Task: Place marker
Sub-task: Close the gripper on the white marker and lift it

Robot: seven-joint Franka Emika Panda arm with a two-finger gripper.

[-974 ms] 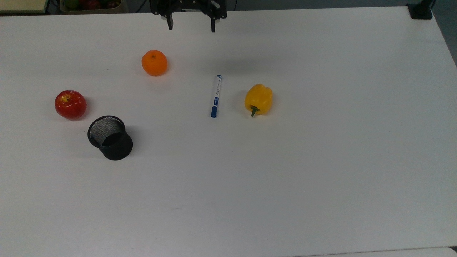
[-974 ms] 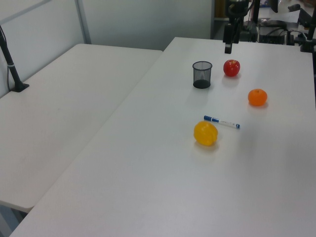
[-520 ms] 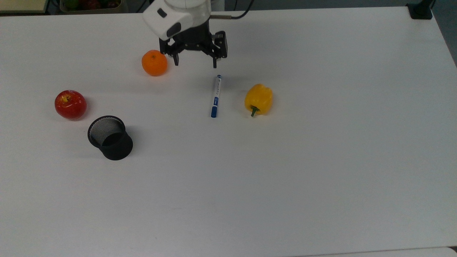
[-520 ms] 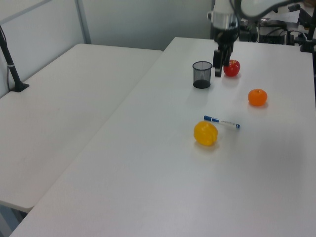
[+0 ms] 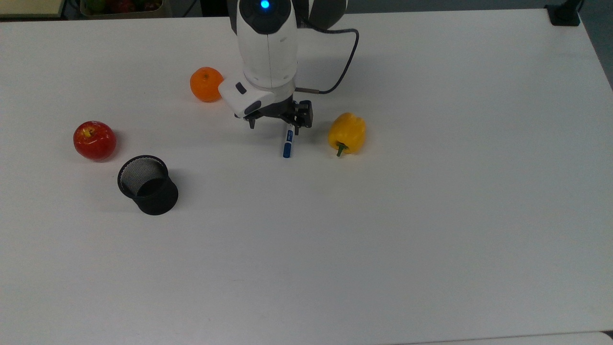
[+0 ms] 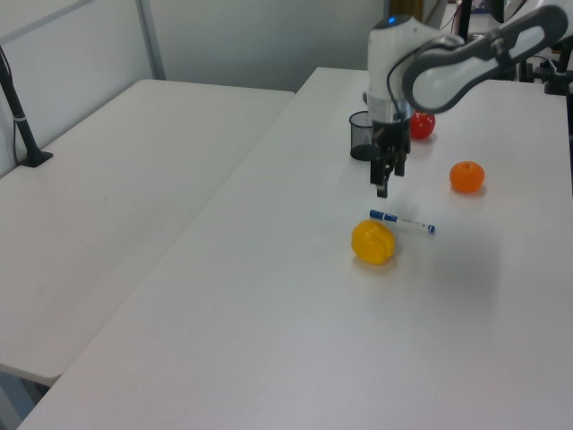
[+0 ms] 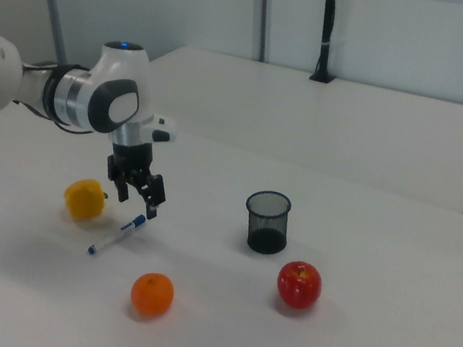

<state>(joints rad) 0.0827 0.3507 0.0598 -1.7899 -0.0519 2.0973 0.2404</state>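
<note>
The white counter carries everything. The white arm reaches down over it, and its jaws hang spread wide with nothing between them, above the marker and clear of it, as the left view and right view show. In the top view the jaws cover the marker's far part, so only its blue-capped near end shows below them. The marker lies flat on the counter, just beside the yellow pepper on the top view's left, apart from it. The black mesh cup stands upright well apart toward the top view's left, with nothing visible inside. The red apple sits near the cup, and the orange lies beside the arm on the top view's left.
</note>
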